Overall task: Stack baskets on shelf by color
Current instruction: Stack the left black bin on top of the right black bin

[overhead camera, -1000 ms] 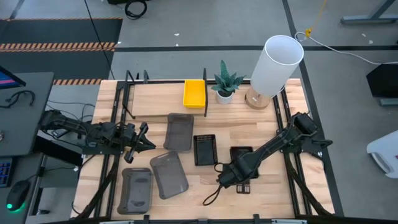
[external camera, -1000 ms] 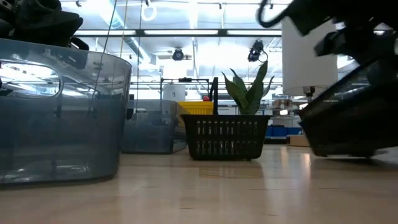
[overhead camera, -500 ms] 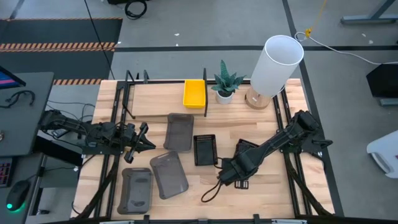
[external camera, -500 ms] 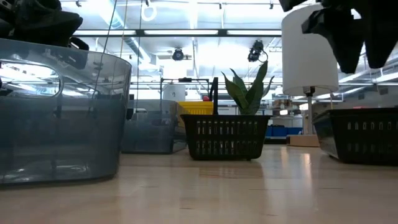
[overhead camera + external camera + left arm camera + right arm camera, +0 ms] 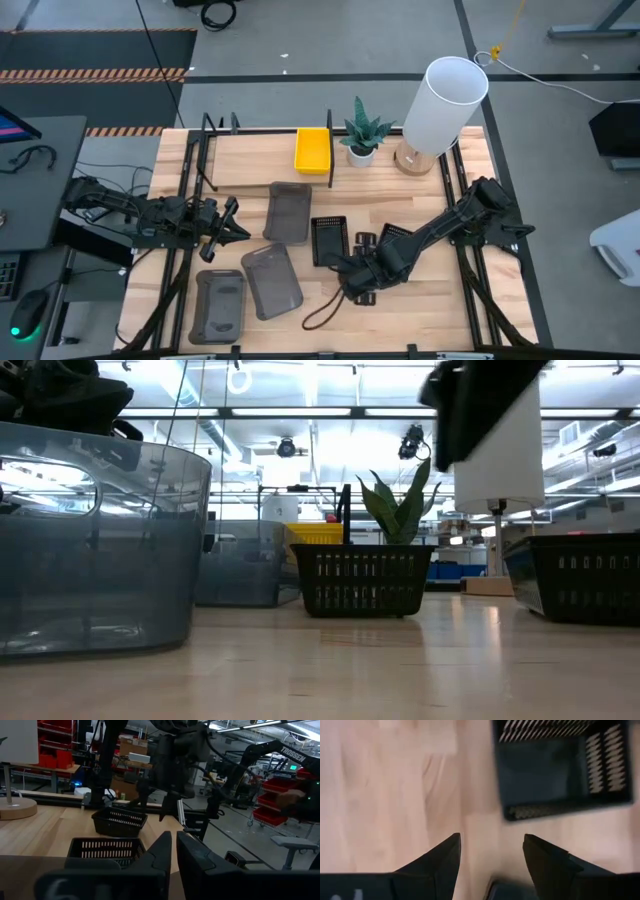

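The right hand (image 5: 352, 272) hovers empty, fingers spread, over bare tabletop (image 5: 430, 300) between two black baskets (image 5: 329, 240), seemingly moving toward one. Next it must lower over a rim and close. The left hand (image 5: 228, 228) waits, apparently closed, near the grey baskets (image 5: 288, 211).
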Robot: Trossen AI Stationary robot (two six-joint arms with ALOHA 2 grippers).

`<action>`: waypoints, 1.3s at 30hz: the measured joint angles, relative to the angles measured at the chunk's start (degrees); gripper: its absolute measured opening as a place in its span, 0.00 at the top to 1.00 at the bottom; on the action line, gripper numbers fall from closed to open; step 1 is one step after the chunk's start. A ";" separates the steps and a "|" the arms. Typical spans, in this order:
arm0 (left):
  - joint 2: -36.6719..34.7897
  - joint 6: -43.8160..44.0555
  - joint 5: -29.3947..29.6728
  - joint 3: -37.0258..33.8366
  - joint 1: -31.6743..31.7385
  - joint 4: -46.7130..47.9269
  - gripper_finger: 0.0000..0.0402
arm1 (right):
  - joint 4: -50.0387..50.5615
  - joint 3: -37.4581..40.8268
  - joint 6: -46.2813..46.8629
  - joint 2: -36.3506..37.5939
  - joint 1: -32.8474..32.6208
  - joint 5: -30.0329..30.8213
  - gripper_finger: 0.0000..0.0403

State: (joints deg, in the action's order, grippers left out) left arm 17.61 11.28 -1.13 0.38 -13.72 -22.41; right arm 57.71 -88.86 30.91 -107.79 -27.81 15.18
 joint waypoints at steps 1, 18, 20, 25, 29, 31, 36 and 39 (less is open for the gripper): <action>0.00 0.01 -0.01 0.00 0.00 0.00 0.92 | -0.93 0.00 -0.83 0.00 0.35 0.73 0.45; 0.00 0.03 0.01 0.00 0.00 0.00 0.92 | -34.81 13.09 -15.82 0.04 5.05 4.84 0.46; 0.00 -0.01 0.01 0.00 0.00 0.00 0.93 | -39.00 15.39 -17.34 0.00 5.41 4.79 0.46; 0.00 0.03 0.01 0.00 0.00 0.00 0.93 | -48.47 22.05 -17.87 0.02 6.14 4.80 0.50; 0.00 0.01 0.01 0.00 -0.01 0.00 0.91 | -53.78 26.15 -18.61 0.02 6.27 4.72 0.53; 0.00 -0.02 -0.01 0.00 0.00 0.00 0.90 | -53.70 27.24 -18.65 0.00 6.27 4.70 0.55; 0.00 0.00 0.01 0.00 0.00 0.00 0.91 | -53.84 27.47 -19.10 0.00 6.27 4.56 0.61; 0.00 0.01 -0.01 0.00 -0.01 0.00 0.92 | -53.57 27.47 -19.12 0.01 6.27 4.46 0.66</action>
State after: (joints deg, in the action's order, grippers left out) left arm 17.61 11.29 -1.14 0.38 -13.73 -22.41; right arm 4.14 -61.39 11.79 -107.78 -21.54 19.64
